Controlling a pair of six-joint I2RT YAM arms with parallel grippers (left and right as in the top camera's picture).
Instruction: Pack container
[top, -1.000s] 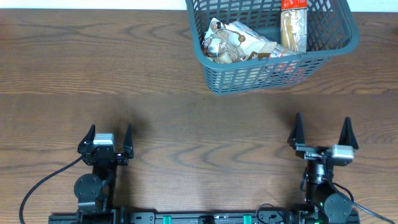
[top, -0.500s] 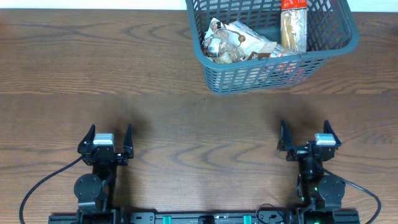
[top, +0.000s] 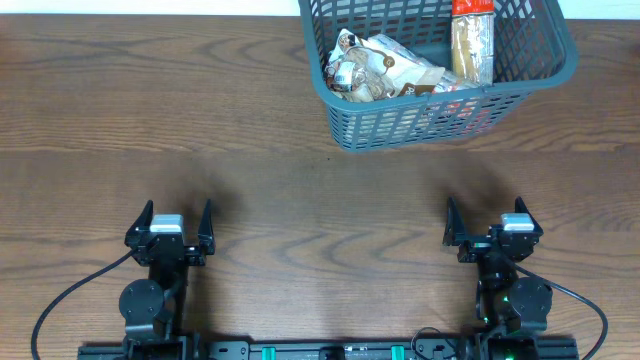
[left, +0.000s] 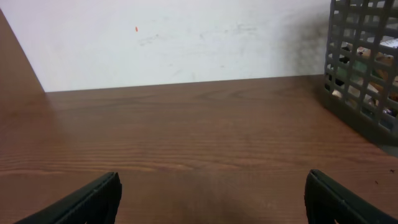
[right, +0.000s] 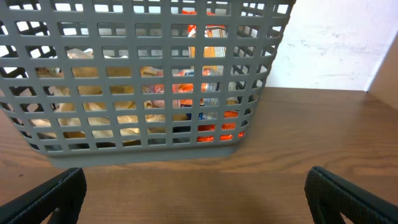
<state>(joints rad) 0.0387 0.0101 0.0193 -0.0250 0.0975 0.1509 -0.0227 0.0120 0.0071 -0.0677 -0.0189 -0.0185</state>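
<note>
- The left gripper (top: 177, 208) sits at the near edge of the table (top: 300, 200), fingers spread wide with nothing between them.
- The right gripper (top: 486, 205) sits at the same edge, fingers spread as wide as they go, also empty.
- Beyond both is bare wood, and no packet shows outside the basket.
- The basket (top: 420, 125) stands at the far edge, right of centre, well apart from both grippers. Its long axis runs across the table, a little skewed, with the right end farther off.
- It lies almost straight ahead of the right gripper. From the left one it is ahead and well off to the right, so the right arm is nearer.
- Inside it are a brown-and-white bag (top: 385, 70) on the left and a tall packet (top: 472, 40) on the right.
- Packing looks done, or nearly so.
</note>
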